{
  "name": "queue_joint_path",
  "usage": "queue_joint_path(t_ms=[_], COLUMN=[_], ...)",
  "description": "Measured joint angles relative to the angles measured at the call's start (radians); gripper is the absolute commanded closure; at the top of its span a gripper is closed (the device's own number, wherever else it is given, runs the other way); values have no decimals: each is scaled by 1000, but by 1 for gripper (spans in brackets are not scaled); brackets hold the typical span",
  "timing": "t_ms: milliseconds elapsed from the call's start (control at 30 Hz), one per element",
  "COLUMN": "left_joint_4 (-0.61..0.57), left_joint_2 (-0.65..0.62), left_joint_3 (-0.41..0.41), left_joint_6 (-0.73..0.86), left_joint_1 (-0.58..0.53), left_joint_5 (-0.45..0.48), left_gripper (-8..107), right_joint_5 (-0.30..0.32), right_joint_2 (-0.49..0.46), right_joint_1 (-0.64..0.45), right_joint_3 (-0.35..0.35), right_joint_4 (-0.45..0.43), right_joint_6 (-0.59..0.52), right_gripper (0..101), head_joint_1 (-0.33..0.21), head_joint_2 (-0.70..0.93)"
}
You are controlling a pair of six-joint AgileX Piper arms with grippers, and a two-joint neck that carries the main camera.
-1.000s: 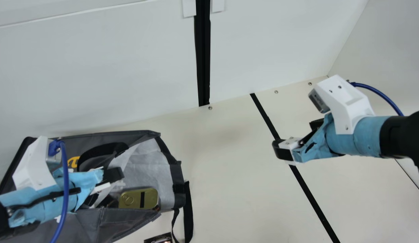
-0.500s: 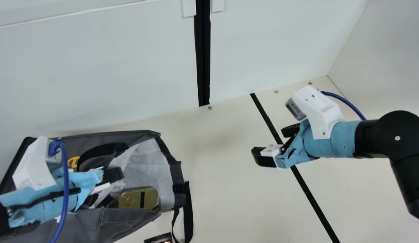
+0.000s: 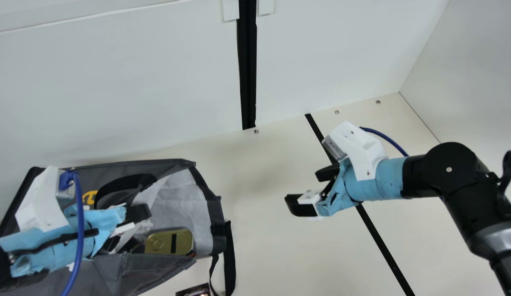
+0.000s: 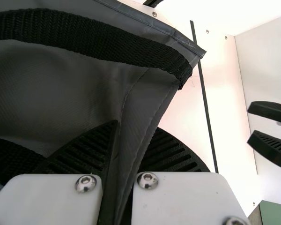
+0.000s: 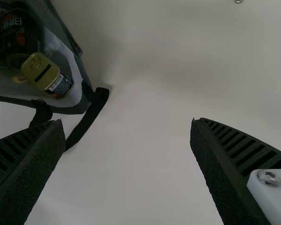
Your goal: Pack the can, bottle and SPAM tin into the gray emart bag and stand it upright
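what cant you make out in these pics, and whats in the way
- Tin's lower side, main view: hidden by the bag's near flap.
- Which of the two dark containers is can or bottle, right wrist view: shadow, and the left and top edges cut into them.
- What the dark item is, main view: cut off by the bottom edge.
- Pads of my left gripper, left wrist view: the bag's fold covers them.

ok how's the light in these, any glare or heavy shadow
Main view: fairly even light, with a faint soft shadow on the table beyond the bag; left wrist view: the table glares almost white beside the dark bag; right wrist view: dim, with the dark containers deep in the bag's shade, the tin easier to pick out.
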Motion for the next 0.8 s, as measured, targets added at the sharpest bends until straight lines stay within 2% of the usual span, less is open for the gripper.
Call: queue_joint_path(t_ms=[467, 800], left_joint_4=[0, 0], left_joint_2=[0, 0], left_joint_3=[0, 0], left_joint_6=[0, 0], left_joint_1=[0, 0], left_joint_5=[0, 0], left_gripper=[107, 107], right_joint_5=[-39, -43], right_joint_2=[99, 179], right_joint_1=[101, 173], right_joint_3=[48, 65], right_joint_4=[111, 176], right_joint_6=[-88, -139], right_gripper=[6, 6], head_joint_1=[0, 0], head_joint_2=[0, 2])
